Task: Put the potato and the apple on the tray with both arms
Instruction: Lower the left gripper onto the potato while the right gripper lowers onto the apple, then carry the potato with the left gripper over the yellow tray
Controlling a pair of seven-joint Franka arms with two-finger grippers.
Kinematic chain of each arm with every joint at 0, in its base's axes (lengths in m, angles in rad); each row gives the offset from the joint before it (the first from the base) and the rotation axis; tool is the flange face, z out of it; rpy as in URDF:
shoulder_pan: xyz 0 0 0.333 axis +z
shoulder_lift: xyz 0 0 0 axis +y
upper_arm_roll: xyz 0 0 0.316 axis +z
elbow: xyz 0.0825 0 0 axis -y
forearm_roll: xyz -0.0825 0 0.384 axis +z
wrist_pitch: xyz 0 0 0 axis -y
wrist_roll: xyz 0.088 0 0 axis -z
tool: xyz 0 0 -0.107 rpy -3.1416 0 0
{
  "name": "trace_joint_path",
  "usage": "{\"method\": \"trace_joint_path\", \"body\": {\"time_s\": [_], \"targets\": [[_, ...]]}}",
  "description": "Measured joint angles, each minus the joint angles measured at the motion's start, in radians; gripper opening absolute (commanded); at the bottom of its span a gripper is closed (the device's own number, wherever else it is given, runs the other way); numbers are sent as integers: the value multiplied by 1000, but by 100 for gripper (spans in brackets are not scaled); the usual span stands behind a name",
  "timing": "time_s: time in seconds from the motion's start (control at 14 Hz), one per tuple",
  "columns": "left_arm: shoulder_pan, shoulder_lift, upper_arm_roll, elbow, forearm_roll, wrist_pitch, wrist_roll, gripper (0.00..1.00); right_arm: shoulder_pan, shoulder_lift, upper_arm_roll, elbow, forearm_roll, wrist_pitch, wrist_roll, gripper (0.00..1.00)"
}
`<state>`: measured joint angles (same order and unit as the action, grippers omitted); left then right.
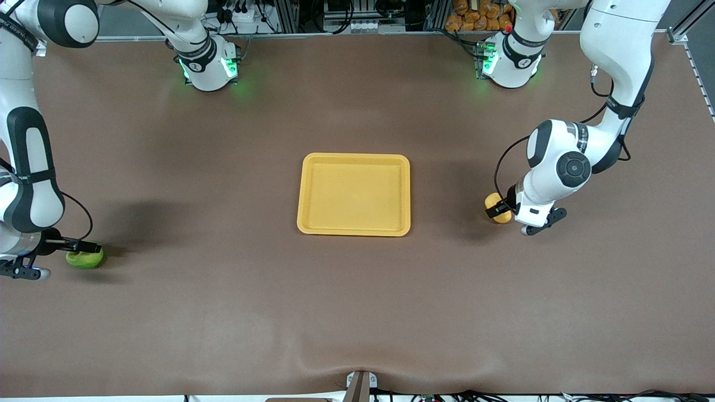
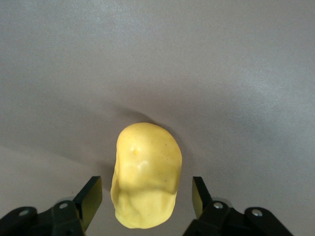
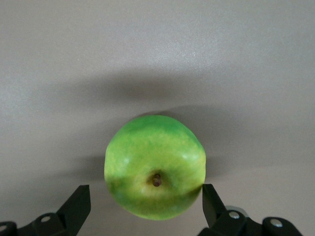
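Note:
The yellow-orange tray point(image 1: 354, 194) lies bare at the middle of the table. The potato point(image 1: 495, 202) lies on the table toward the left arm's end. My left gripper point(image 1: 499, 211) is down around it. In the left wrist view the potato point(image 2: 146, 174) sits between the open fingers point(image 2: 89, 197), with a gap on each side. The green apple point(image 1: 85, 259) lies toward the right arm's end, nearer the front camera than the tray. My right gripper point(image 1: 78, 248) is down around it. In the right wrist view the apple point(image 3: 155, 164) sits stem dimple up between open fingers point(image 3: 78, 202); one finger is at its skin.
The brown table cover point(image 1: 223, 312) wrinkles at the front edge by a small mount point(image 1: 360, 385). A pile of orange items point(image 1: 480, 14) sits off the table near the left arm's base point(image 1: 511, 61).

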<state>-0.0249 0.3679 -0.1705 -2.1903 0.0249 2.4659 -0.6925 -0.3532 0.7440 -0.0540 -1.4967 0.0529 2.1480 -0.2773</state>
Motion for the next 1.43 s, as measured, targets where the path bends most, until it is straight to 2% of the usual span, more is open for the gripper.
{"method": "trace_joint_path", "body": {"time_s": [0.21,0.57,0.64,0.86,1.0,1.07,1.36,1.43], "targets": [[0,6,0,-1,0,0,0,60,-3,4,0,0,1,14,-14,100],[0,6,0,0,0,2,0,21,-23,23,0,1,6,41,-53,100],[0,6,0,0,0,2,0,17,-23,26,2,1,6,46,-53,94],[-2,4,-2,7,0,3,0,17,-23,31,7,2,6,54,-53,69],[-3,-4,-12,20,4,-6,0,16,-23,31,6,6,8,55,-54,35],[-4,-9,-24,33,4,-26,0,16,-24,33,6,7,9,55,-54,33],[-7,-27,-98,115,4,-146,0,15,-28,33,6,8,29,52,-54,34],[-7,-28,-116,137,4,-173,0,11,-28,33,6,9,32,44,-54,43]]}}
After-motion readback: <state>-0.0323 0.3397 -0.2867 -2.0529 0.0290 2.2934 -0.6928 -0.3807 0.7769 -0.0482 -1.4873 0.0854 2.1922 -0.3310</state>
